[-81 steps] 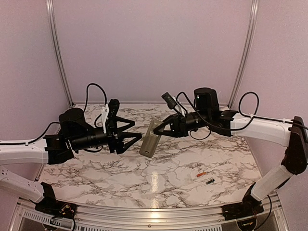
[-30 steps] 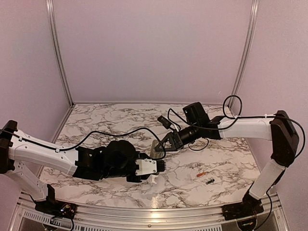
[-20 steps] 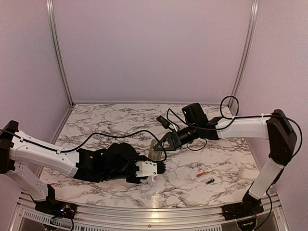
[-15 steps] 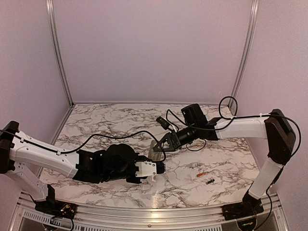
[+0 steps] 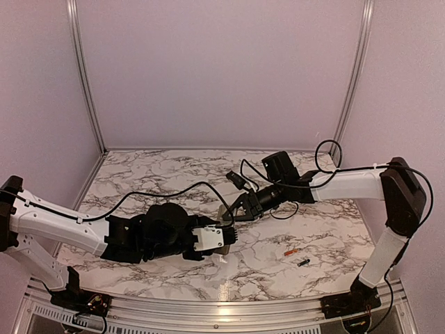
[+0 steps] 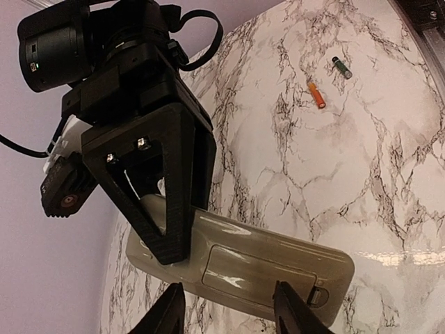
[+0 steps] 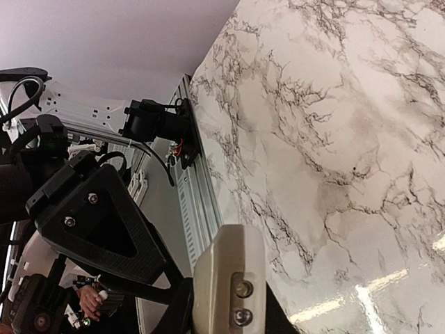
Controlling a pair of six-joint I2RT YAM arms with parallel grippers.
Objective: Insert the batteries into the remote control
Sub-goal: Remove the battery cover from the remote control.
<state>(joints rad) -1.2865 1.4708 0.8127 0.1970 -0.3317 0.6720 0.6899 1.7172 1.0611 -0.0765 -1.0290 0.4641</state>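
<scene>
Jutting from the clamped right hand [image 6: 174, 242] is the remote control [image 6: 268, 268].

Overhead from behind the arm bases [image 5: 76, 300], facing the back wall [image 5: 222, 69]; wrist views close in, facing each other across the remote [image 6: 257, 261], also seen from overhead.

remote control [image 7: 229, 271]: cut by bottom edge; left fingers [image 6: 290, 313]: only tips framed, perhaps touching it

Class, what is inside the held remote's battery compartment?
The inside is hidden: the remote control has its back cover shut over it. The orange battery and the dark battery lie on the table, outside it.
</scene>
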